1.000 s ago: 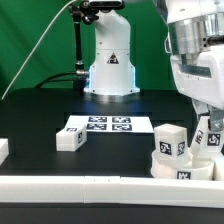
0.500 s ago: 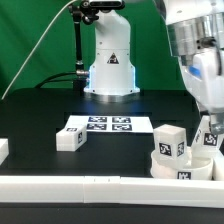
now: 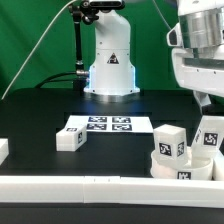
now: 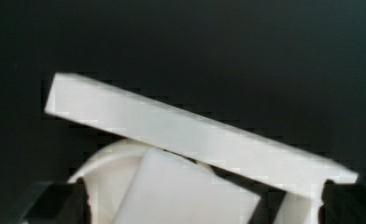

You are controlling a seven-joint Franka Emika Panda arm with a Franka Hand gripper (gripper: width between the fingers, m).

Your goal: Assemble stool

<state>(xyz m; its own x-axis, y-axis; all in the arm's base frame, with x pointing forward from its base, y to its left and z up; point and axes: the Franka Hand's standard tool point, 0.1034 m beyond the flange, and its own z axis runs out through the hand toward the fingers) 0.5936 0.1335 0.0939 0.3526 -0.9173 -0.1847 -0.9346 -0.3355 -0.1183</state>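
Observation:
The round white seat (image 3: 186,168) lies at the exterior view's right front. Two white tagged legs stand on it, one upright (image 3: 170,143) and one leaning (image 3: 211,135). A third leg (image 3: 70,139) lies loose on the table next to the marker board. My gripper (image 3: 206,100) hangs just above the leaning leg, open and empty. In the wrist view the gripper (image 4: 198,206) has dark fingertips (image 4: 55,205) spread wide. Between and below them show a white leg (image 4: 189,125) and part of the seat (image 4: 135,185).
The marker board (image 3: 108,125) lies flat mid-table. A long white rail (image 3: 90,186) runs along the front edge. A small white piece (image 3: 3,150) sits at the exterior view's left edge. The robot base (image 3: 110,60) stands at the back.
My gripper was down around the leaning leg on the seat. It has opened wider and the leg stays on the seat.

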